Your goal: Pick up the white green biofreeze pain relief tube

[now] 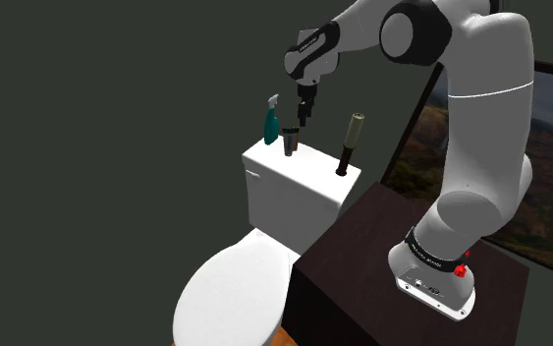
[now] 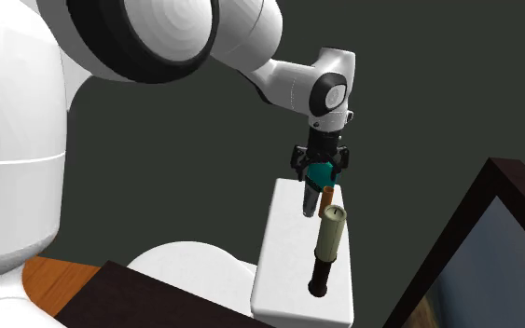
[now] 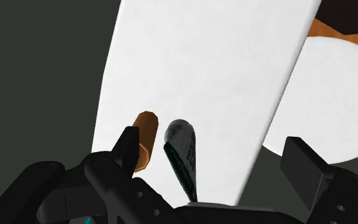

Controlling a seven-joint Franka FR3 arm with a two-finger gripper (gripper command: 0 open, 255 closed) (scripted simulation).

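Shoulder view: the white arm reaches over a white toilet tank (image 1: 299,187). The jaws hang just above a small tube (image 1: 289,145) standing on the tank lid, between a teal spray bottle (image 1: 271,120) and a tall candle (image 1: 351,143).

Second exterior view: an orange cylinder (image 2: 327,198) stands below the jaws.

Wrist view: the jaws are wide apart. The white and green tube sits between them, untouched.

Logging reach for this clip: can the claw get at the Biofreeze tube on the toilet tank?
Likely yes: the open claw hangs just above the tube, which stands between its fingers. The orange cylinder beside it sits close to one finger and may get bumped.
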